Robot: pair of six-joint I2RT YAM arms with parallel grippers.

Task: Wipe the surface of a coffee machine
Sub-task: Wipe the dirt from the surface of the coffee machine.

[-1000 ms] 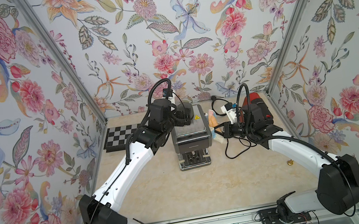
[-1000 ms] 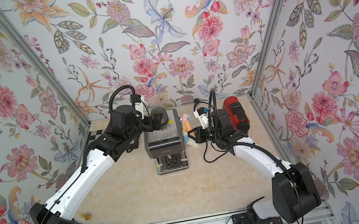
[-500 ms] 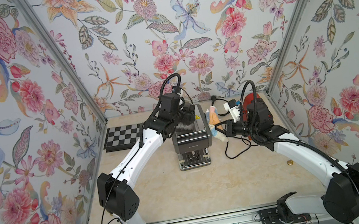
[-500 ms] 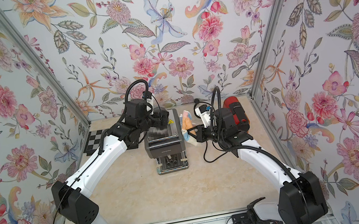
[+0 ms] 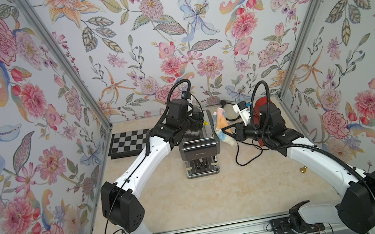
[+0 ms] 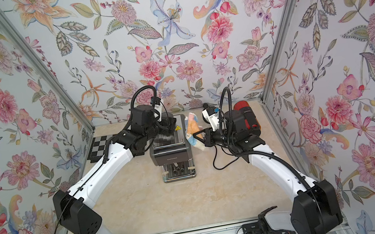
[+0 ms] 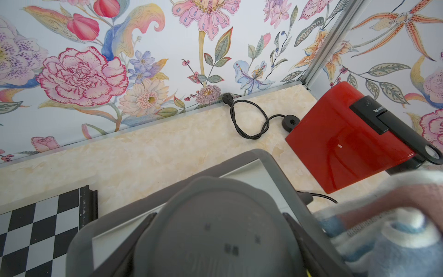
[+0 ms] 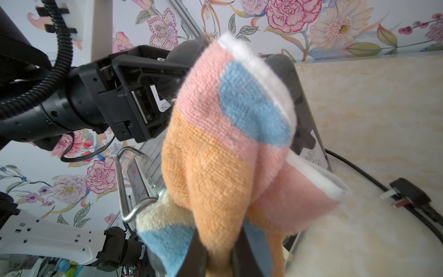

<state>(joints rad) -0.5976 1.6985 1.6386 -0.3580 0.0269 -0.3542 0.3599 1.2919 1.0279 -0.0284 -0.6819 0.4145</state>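
Two grippers: my right gripper (image 5: 232, 132) clamps a striped towel (image 5: 221, 123) beside the grey coffee machine (image 5: 199, 148); my left gripper (image 5: 194, 121) straddles its round lid (image 7: 215, 230), grip unclear.

A grey box-shaped metal coffee machine (image 5: 199, 146) is set at the middle of the beige marbled bench (image 5: 195, 199). A black-and-white chequered board (image 5: 128, 143) is laid behind it to the left. A pastel striped terry cloth (image 5: 222, 127) is held just beside its right side. A glossy red coffee machine (image 6: 240, 107) is placed farther right, and a black power cable (image 5: 246, 162) is looped before that.
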